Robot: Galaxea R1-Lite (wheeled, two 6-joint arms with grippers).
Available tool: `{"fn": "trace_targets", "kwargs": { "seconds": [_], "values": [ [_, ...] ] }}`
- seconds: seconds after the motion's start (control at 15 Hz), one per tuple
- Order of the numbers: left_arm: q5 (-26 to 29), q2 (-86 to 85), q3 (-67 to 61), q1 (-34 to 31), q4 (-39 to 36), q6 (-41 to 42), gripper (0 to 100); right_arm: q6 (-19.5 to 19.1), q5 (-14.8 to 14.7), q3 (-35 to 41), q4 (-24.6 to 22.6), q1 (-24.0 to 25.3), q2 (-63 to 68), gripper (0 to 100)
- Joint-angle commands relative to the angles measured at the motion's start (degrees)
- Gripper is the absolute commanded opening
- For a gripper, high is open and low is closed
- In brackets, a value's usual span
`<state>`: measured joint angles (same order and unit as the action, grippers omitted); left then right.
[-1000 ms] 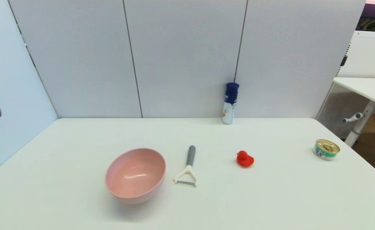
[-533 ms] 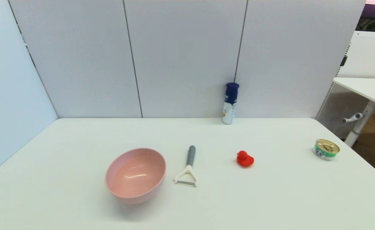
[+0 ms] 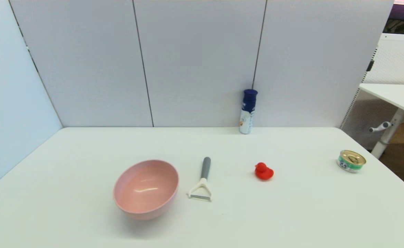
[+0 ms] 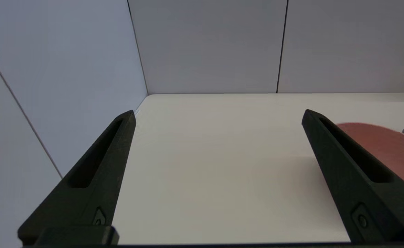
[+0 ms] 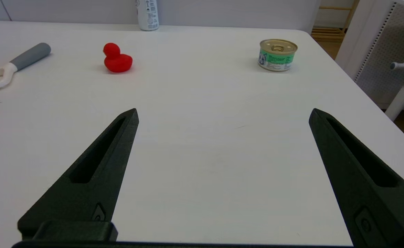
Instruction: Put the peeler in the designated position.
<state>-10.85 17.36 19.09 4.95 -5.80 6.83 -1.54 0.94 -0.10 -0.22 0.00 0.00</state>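
Left gripper (image 4: 219,112): spread wide, empty, withdrawn from head view since a second ago; right gripper (image 5: 222,112): wide, empty, low over table. Peeler (image 3: 202,181): flat on tabletop between pink bowl (image 3: 146,188) and red duck (image 3: 264,171), released; placement judged done

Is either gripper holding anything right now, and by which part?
Nothing is held. The left gripper and right gripper are both open and empty; the peeler lies free on the table.

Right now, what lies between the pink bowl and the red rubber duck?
In the head view, only the grey-handled, white-headed peeler lies between the pink bowl and red rubber duck, touching neither.
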Motion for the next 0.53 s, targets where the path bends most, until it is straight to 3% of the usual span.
{"fn": "trace_targets", "kwargs": {
  "seconds": [0.07, 0.53],
  "values": [
    [0.21, -1.28, -4.85, -1.26, -3.25, -0.23, 100, -0.05, 0.03, 0.01, -0.04, 0.09, 0.0, 100],
    [1.97, -4.62, -12.32, -3.72, -4.13, -1.03, 100, -0.05, 0.03, 0.01, -0.04, 0.09, 0.0, 100]
  ]
}}
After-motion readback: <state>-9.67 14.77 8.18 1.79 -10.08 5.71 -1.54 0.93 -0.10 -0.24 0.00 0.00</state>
